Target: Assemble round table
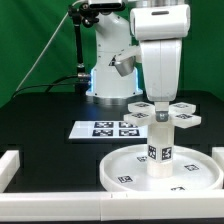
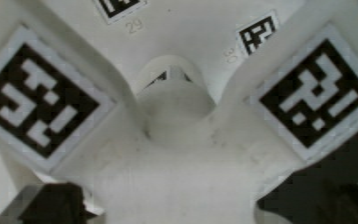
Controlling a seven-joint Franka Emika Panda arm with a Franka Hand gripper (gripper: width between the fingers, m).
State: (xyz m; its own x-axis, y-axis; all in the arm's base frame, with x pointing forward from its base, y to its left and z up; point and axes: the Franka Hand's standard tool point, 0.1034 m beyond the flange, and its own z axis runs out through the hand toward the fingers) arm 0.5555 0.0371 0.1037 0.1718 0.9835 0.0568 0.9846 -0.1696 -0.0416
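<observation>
The large rimmed round disc (image 1: pixel 122 170) lies flat on the black table at the front. The short thick cylinder leg (image 1: pixel 160 146) stands upright at its middle. The cross-shaped piece (image 1: pixel 181 116) sits level on top of the leg. My gripper (image 1: pixel 159 106) comes straight down onto the cross's middle. In the wrist view the cross-shaped piece (image 2: pixel 176 110) fills the picture, with a tag on each arm. My gripper (image 2: pixel 179 200) has a dark finger (image 2: pixel 48 200) at each bottom corner of that view, wide apart, so it is open and not gripping the piece.
The marker board (image 1: pixel 105 128) lies flat behind the disc, toward the exterior view's left. A white wall (image 1: pixel 8 166) borders the table at the exterior view's left, a white rail (image 1: pixel 60 206) runs along the front, and a white block (image 1: pixel 218 154) stands at the right.
</observation>
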